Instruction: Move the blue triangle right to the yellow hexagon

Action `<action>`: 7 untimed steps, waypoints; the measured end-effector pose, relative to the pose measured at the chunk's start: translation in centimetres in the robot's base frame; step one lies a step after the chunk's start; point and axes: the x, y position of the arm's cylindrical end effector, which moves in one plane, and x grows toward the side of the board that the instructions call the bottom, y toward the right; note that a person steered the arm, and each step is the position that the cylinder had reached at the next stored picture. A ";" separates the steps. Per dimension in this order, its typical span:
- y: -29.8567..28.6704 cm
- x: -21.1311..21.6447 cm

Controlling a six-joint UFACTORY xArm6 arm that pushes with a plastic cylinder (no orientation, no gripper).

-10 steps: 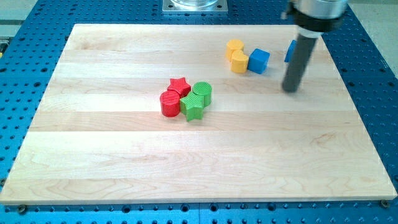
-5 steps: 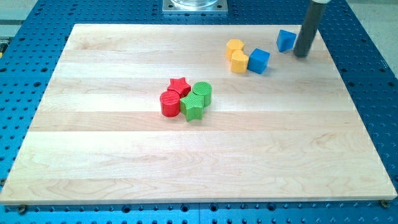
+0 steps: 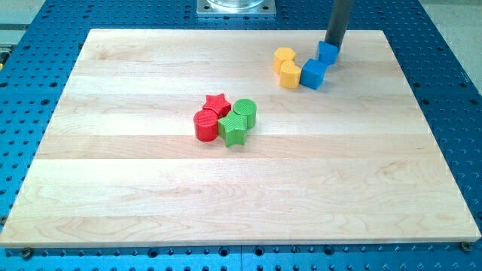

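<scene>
Tip: the rod's lower end, my tip [image 3: 332, 45], is seen in the upper right of the frame, touching the upper edge of the blue triangle [image 3: 327, 53], which partly hides it.
Gripper: none is fitted; the arm ends in a plain rod, so nothing can be said of open or closed jaws.
Blue triangle: placed in the upper right, just above and to the right of the blue cube [image 3: 313, 74], touching it or very nearly so; which cannot be told.
Yellow hexagon: the upper yellow block; a second yellow block, heart-shaped, sits just below it, pressed against the cube's left side. The shapes are clear enough to be made out.
Other blocks: a red star [image 3: 217, 103], a red cylinder [image 3: 205, 126], a green cylinder [image 3: 245, 113] and a green star [image 3: 234, 129] are clustered at mid-frame, well apart from the work.
Board: the wooden board [image 3: 151, 196] carries all the blocks.
Step in hand: the push is judged to be under way, with the triangle near the yellow group but not yet beside the hexagon.
Next move: the hexagon's right side is free, so a push on to the left, behind the cube, would be called for.
</scene>
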 end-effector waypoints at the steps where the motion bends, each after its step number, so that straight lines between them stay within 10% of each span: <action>1: 2.0 0.1; 7: 1.6 1.9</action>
